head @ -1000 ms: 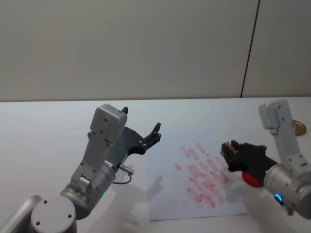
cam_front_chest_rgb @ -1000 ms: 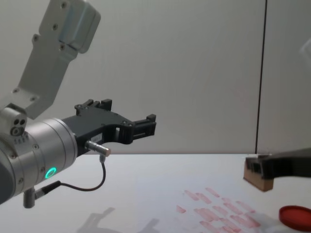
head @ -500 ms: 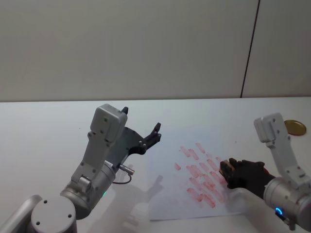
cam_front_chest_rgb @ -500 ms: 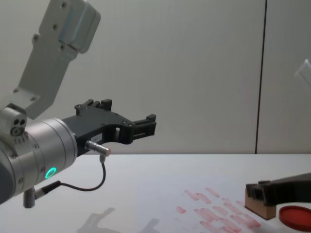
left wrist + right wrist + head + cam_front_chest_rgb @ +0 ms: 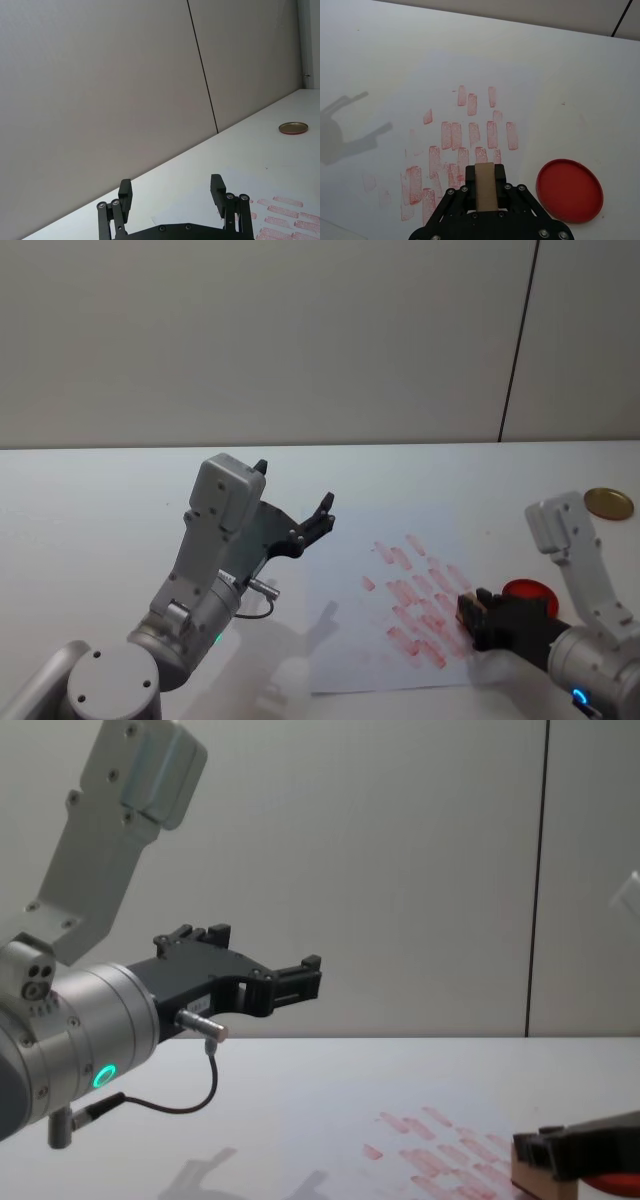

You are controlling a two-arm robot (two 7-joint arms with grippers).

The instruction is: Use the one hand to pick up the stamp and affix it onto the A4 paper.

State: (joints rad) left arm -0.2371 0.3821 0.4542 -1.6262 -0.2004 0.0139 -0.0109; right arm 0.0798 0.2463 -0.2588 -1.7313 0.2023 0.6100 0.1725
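Right wrist view: right end effector (image 5: pixel 485 172) clenched on the stamp (image 5: pixel 486 192), low over the A4 paper (image 5: pixel 345 650); contact unclear. I judge we're at the press step. Next needs a straight, flat push. Left end effector (image 5: pixel 170 186) idle, raised, released.

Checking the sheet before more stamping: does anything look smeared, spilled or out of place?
Nothing spilled. The prints on the paper crowd and overlap toward its near right corner, some smudged, and the right gripper holds the stamp low at that already printed patch. Left gripper hangs open, left of the paper.
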